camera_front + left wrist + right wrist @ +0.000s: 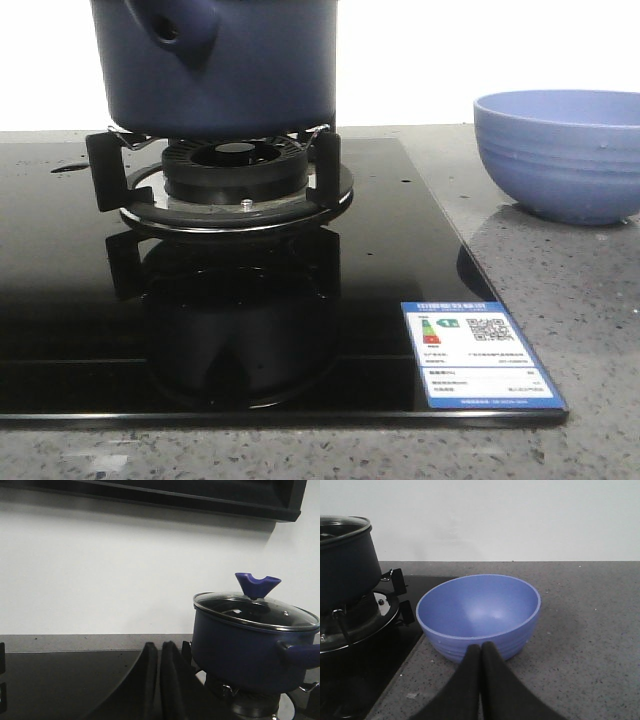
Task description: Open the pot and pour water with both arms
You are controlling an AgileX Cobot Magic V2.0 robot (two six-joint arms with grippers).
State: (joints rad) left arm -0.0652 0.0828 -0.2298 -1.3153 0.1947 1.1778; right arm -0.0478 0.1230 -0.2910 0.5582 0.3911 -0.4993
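Both tools, left (159, 680) and right (480, 680), closed, low over counter.

My left hand (158, 680) has its two dark fingers (142, 680) pressed flat together along their whole length, no gap between them, holding nothing and pointing level ahead. My right hand (480, 680) is the same: both fingers (495, 685) meet tip to tip in a closed wedge, empty, tilted slightly downward. Neither of my arms shows in the front view, and no wrist or forearm appears beyond the fingers.
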